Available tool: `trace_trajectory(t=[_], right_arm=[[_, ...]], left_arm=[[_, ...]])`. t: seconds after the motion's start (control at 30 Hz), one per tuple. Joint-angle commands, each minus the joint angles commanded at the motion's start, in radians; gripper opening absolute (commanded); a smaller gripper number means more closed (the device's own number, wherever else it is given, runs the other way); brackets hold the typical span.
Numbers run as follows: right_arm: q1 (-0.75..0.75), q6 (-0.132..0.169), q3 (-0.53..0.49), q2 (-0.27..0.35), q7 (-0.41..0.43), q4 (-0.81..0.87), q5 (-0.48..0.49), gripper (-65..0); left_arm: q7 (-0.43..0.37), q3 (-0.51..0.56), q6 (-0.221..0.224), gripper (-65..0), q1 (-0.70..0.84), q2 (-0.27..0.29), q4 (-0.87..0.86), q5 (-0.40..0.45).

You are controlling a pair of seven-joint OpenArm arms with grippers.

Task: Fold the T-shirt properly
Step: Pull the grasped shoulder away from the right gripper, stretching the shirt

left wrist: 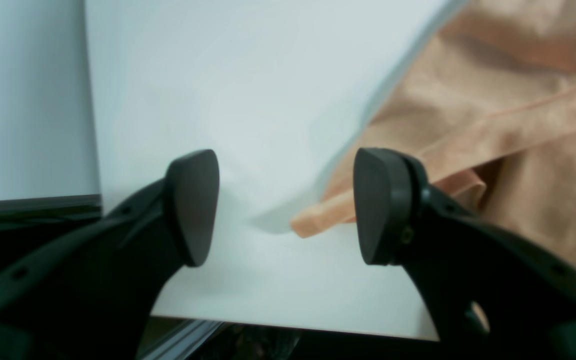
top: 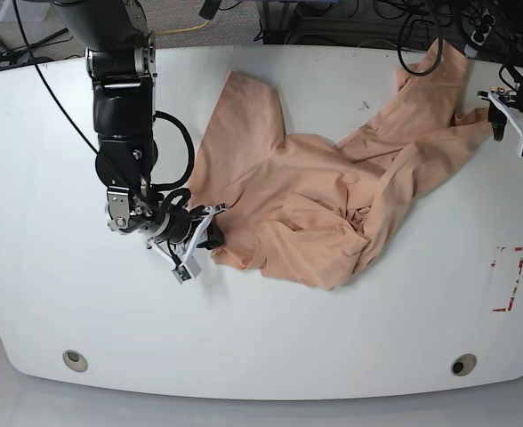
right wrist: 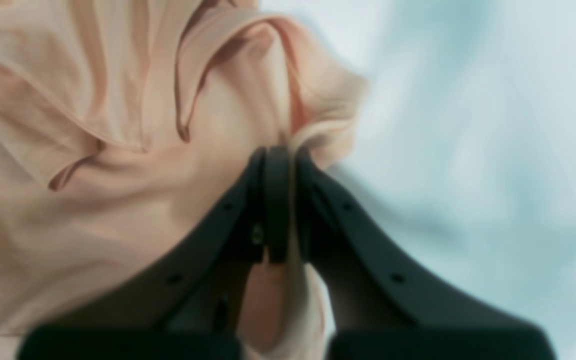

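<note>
The right gripper [right wrist: 279,200] is clamped tight on a fold of the T-shirt [right wrist: 118,165], with peach cloth squeezed between its black fingers [right wrist: 318,210] and bulging out above and below them. In the base view this gripper [top: 204,233] sits low over the white worktop [top: 261,347], at the shirt's edge nearest the worktop's left side, roughly midway between the far and near edges. Its black arm [top: 124,116] reaches down to it from the far left corner.

The left gripper [left wrist: 285,205] stands wide, its two dark pads [left wrist: 193,205] well apart and nothing between them. A hemmed corner of the T-shirt [left wrist: 493,125] lies on the white surface just beside the right-hand pad, partly behind it, and it is unclear whether they touch. In the base view this gripper [top: 518,120] is near the worktop's right edge, toward the far right corner, close to the shirt's end.

The T-shirt [top: 333,205] lies crumpled and unfolded across the middle of the worktop, stretching diagonally from the clamped spot up to the far right corner. One flat panel points toward the far edge, and bunched wrinkles gather at the centre.

A red marked rectangle [top: 508,278] sits near the right edge. Two round metal fittings [top: 75,359] lie near the front edge, one toward each corner. Cables [top: 395,22] crowd the floor beyond the far edge.
</note>
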Motion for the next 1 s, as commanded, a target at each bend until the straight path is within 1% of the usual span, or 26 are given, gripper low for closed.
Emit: trace_trajectory(t=[0.1, 0.23, 0.3, 0.43, 0.57, 0.67, 0.87, 1.0], right_arm=[[0.0, 0.0, 0.0, -0.002, 0.0, 0.0, 0.0, -65.0], [-0.014, 0.0, 0.0, -0.002, 0.0, 0.002, 0.0, -65.0], [-0.015, 0.0, 0.0, -0.002, 0.0, 0.002, 0.0, -65.0], [-0.02, 0.0, 0.0, -0.002, 0.0, 0.003, 0.0, -65.0], [-0.021, 0.0, 0.0, -0.002, 0.0, 0.003, 0.0, -65.0], [-0.029, 0.0, 0.0, -0.002, 0.002, 0.003, 0.0, -65.0], [-0.032, 0.0, 0.0, -0.002, 0.005, 0.003, 0.0, -65.0], [-0.032, 0.0, 0.0, -0.002, 0.006, 0.003, 0.0, -65.0]], left_arm=[[-0.003, 0.04, 0.0, -25.6, 0.048, -0.015, 0.002, 0.002], [-0.003, 0.078, 0.0, -25.6, 0.095, -0.081, 0.0, 0.006], [-0.003, 0.074, 0.0, -25.6, 0.095, -0.094, 0.0, 0.008], [0.0, 0.075, 0.0, -25.6, 0.095, -0.144, -0.002, 0.008], [0.005, 0.16, 0.0, -25.6, 0.095, -0.215, -0.02, 0.009], [0.005, 0.218, 0.0, -25.6, 0.094, -0.27, -0.077, 0.009], [0.002, 0.23, 0.0, -25.6, 0.087, -0.308, -0.166, 0.009], [-0.003, 0.259, 0.0, -25.6, 0.064, -0.334, -0.219, 0.009]])
